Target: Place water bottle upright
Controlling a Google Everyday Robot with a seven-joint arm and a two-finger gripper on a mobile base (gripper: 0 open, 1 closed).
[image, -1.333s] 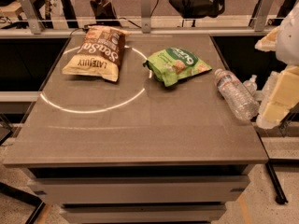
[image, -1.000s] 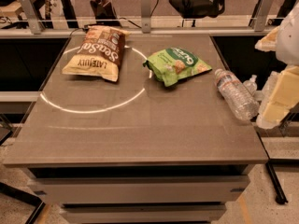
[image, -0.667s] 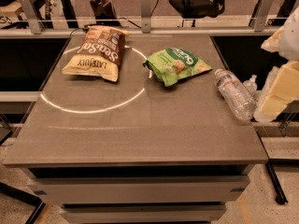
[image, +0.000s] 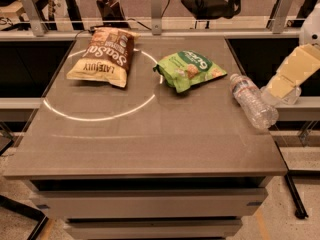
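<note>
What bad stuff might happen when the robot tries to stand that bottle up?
1. The water bottle lies on its side close to the right edge of the table. It is round, so a clumsy nudge might roll it off.
2. The gripper sits just off that edge, right beside the bottle. A poor grab could let the smooth plastic slip.
3. The green snack bag lies near the bottle's cap end, so swinging the bottle upright may bump it.

The gripper (image: 281, 96), just to the right of the water bottle (image: 253, 101), has moved a little sideways and turned.
</note>
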